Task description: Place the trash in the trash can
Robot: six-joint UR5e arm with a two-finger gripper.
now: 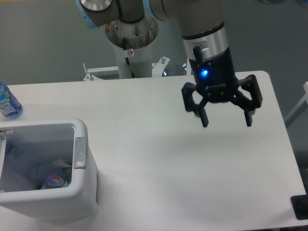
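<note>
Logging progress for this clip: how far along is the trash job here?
Looks done: the bottle and crumpled film wrapper lie inside the trash can. In hand: nothing; the claw hangs open and empty over the table. Left: no loose trash visible; the blue-labelled bottle isn't part of the job.

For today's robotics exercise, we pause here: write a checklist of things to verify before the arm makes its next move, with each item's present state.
1. Tool open and empty: ok.
2. Bottle inside the trash can: ok.
3. Clear wrapper inside the trash can: cannot tell; something crumpled and clear lies there, but it is blurred.
4. No trash left lying on the table: ok.
5. Labelled bottle left standing at the table's far left edge, untouched: ok.
</note>
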